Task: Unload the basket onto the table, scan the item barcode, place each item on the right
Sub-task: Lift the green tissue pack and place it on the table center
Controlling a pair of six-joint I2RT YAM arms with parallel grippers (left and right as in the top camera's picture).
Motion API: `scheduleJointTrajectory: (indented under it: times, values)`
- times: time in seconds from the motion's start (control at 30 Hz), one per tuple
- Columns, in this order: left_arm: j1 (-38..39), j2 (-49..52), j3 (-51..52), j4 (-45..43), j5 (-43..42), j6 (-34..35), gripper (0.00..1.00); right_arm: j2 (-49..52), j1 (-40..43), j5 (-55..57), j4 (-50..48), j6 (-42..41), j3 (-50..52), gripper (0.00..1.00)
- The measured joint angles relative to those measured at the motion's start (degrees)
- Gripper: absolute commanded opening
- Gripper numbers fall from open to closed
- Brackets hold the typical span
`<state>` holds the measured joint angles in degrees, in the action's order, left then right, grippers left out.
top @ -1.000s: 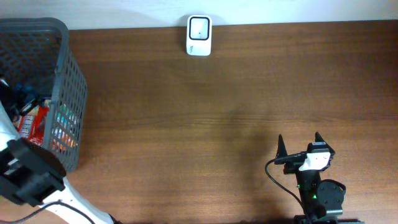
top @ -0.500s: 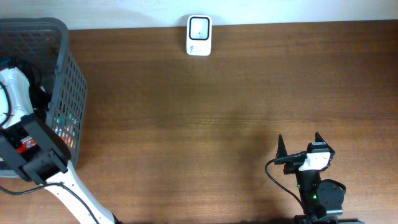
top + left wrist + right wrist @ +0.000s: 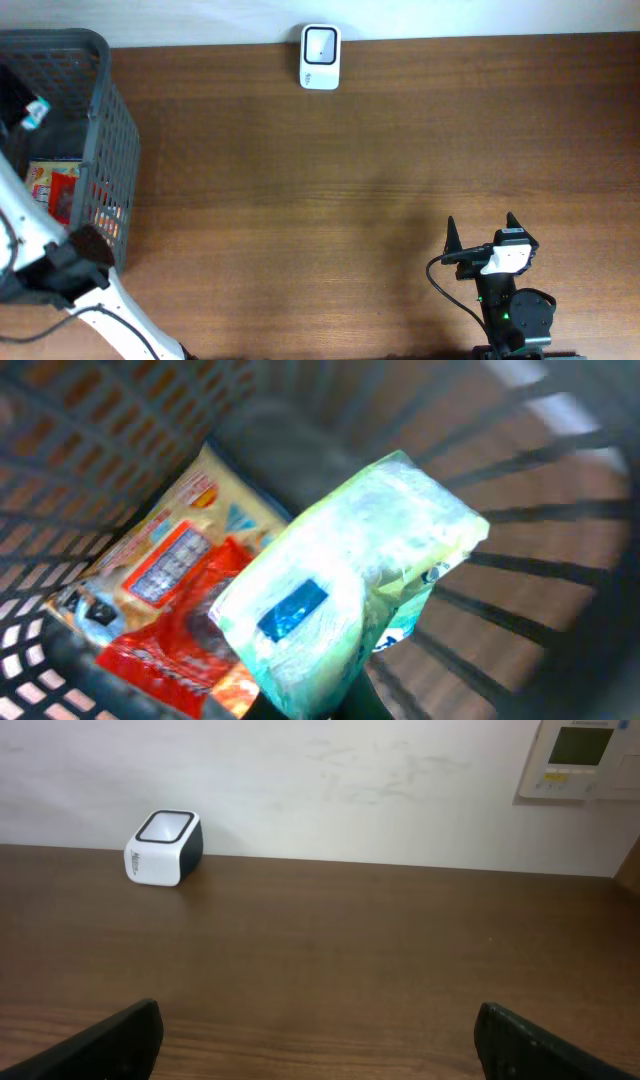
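Note:
The item, a pale green and white packet with a blue label, fills the left wrist view inside the grey mesh basket. My left gripper is shut on the packet's lower end; only the dark finger bases show beneath it. From overhead, the packet shows as a small teal-white shape over the basket's far left. The white barcode scanner stands at the table's back edge, and in the right wrist view the scanner is far left. My right gripper rests open near the front right, its fingertips wide apart.
A red and yellow snack pack lies on the basket floor, seen from overhead as the snack pack. The basket wall surrounds my left gripper. A wall panel hangs behind the table at the right.
My left gripper has closed on the pale green packet inside the basket, and the left arm has shifted over the basket. The right arm has not moved.

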<state>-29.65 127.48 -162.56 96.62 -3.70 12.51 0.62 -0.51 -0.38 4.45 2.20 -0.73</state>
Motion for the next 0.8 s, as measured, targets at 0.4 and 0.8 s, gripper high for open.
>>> scheduleJointTrajectory:
  times: [0.4, 0.8]
  values:
    - [37.35, -18.95, 14.1, -2.82, -18.25, 0.35, 0.0, -0.04, 0.0, 0.0, 0.02, 0.0, 0.0, 0.98]
    - [62.58, 1.2, 49.55, -29.09, -8.07, 9.6, 0.8, -0.04, 0.0, -0.02, 0.02, 0.0, 0.0, 0.98]
